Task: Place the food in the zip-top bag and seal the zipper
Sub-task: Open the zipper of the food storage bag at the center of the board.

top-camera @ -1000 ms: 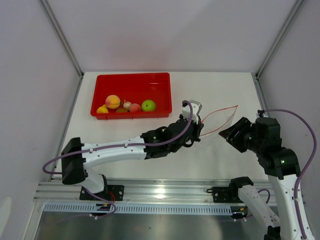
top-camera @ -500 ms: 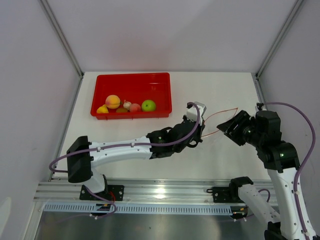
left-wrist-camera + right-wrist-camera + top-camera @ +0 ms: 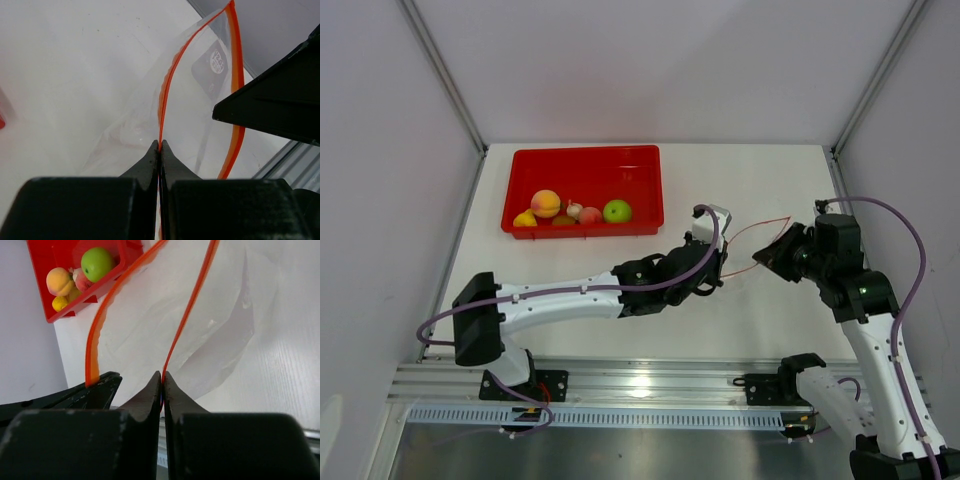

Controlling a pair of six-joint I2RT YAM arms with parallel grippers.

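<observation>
The clear zip-top bag [image 3: 757, 240] hangs between my two grippers with its mouth spread. The orange-red zipper [image 3: 761, 222] is parted into two lips. My left gripper [image 3: 160, 145] is shut on one lip [image 3: 167, 87]; the other lip [image 3: 235, 70] runs past the right arm's black finger [image 3: 270, 107]. My right gripper [image 3: 162, 376] is shut on the thin lip [image 3: 192, 300]; the wide lip [image 3: 100, 315] ends at the left gripper's fingers [image 3: 80, 392]. The food stays in the red tray: green apple [image 3: 617, 211], peach [image 3: 546, 203], red-pink fruit [image 3: 590, 215], yellow piece [image 3: 525, 219].
The red tray [image 3: 582, 152] stands at the back left of the white table, also in the right wrist view's top left corner [image 3: 37, 255]. The left arm [image 3: 570, 295] stretches across the table's front. Grey walls close in both sides.
The right gripper has moved left to the bag's mouth and closed on one zipper lip. The left gripper barely moved, still shut on the other lip.
</observation>
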